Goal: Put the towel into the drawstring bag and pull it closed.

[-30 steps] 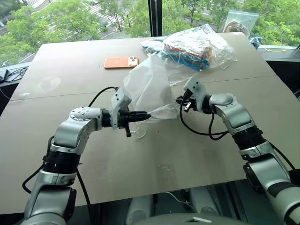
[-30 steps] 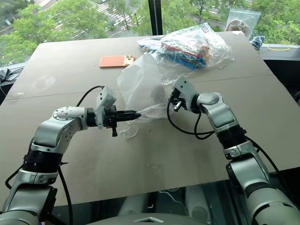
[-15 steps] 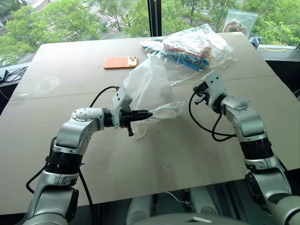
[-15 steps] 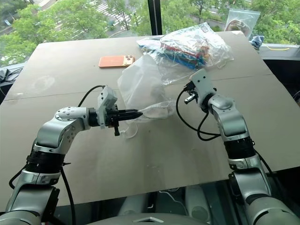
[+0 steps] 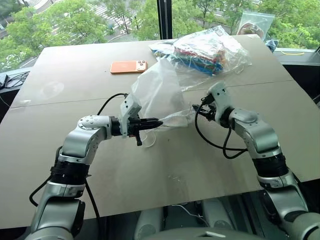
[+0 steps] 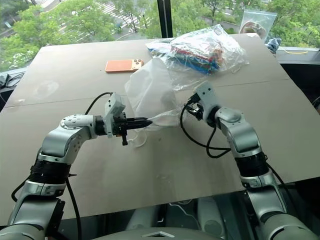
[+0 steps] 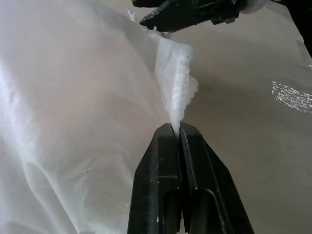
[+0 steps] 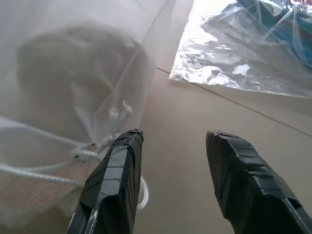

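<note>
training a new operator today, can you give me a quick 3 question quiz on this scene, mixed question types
1. True or false: the left gripper is shut on the drawstring bag.
2. Which lies farthest from the robot on the table? A) the orange phone B) the clear plastic bag of colourful items C) the drawstring bag
3. Fill in: the right gripper stands ____, its fingers beside the bag's white cords.

Key: 1 true; 2 B; 3 open
</note>
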{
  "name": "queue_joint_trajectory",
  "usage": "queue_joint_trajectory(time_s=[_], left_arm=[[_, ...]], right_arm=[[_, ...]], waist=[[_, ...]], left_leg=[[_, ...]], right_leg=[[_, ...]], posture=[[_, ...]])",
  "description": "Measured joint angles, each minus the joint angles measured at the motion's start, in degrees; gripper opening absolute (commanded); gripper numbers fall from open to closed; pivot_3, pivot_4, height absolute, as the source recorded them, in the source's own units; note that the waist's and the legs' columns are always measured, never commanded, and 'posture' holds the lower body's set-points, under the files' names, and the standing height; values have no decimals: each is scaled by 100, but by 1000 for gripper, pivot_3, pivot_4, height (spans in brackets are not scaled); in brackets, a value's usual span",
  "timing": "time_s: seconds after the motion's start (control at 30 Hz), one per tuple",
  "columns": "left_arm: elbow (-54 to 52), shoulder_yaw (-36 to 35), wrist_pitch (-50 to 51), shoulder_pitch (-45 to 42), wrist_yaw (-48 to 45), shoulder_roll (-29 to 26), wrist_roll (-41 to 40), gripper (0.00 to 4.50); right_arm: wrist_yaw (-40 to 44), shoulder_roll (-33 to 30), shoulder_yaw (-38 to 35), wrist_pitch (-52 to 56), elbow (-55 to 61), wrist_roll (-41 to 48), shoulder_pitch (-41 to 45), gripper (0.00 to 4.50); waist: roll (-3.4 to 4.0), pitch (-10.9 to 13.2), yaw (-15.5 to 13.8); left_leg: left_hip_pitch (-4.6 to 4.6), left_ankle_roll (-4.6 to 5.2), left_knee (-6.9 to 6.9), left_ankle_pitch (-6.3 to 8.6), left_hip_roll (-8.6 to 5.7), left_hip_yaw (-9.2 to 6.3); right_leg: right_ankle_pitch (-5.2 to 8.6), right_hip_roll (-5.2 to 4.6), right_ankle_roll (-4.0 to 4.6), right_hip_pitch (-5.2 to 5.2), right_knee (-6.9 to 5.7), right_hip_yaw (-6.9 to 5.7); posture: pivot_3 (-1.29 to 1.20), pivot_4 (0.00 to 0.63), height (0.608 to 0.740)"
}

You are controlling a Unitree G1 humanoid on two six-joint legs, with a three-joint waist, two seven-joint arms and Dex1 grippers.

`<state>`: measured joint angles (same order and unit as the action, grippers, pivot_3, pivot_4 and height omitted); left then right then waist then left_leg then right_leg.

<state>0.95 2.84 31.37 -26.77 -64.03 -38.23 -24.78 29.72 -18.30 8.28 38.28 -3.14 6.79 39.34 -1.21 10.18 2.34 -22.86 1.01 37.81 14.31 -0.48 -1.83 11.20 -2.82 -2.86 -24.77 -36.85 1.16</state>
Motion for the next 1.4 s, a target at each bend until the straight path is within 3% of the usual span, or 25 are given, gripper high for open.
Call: queue_joint_trajectory(time_s=[0.23, 0.5, 0.97, 1.4], left_arm=[[-100, -15, 46, 104, 58, -54, -7, 0], [-263, -41, 107, 184, 88, -91, -14, 0], [-240, -41, 126, 142, 170, -176, -3, 0], [-237, -39, 178, 5, 153, -207, -5, 0]], right_arm=[[831, -313, 317, -745, -974, -136, 317, 2357], [1614, -450, 485, -975, -628, -88, 66, 2357], [1641, -859, 469, -707, 538, -14, -535, 2357], [1148, -204, 565, -1051, 160, -224, -559, 2357]], waist=[[0, 0, 2], [0, 0, -1], [0, 0, -9], [0, 0, -11]], left_leg=[[-3, 0, -4, 0, 2, 0], [-2, 0, -4, 0, 3, -3], [-1, 0, -4, 0, 2, -3], [-1, 0, -3, 0, 2, -3]], right_leg=[[0, 0, 1, -1, 4, -2], [0, 1, 0, -1, 2, -3], [0, 0, 0, 0, 2, -4], [0, 1, 0, 0, 1, -4]], posture=[[0, 150, 740], [0, 150, 740], [0, 150, 740], [0, 150, 740]])
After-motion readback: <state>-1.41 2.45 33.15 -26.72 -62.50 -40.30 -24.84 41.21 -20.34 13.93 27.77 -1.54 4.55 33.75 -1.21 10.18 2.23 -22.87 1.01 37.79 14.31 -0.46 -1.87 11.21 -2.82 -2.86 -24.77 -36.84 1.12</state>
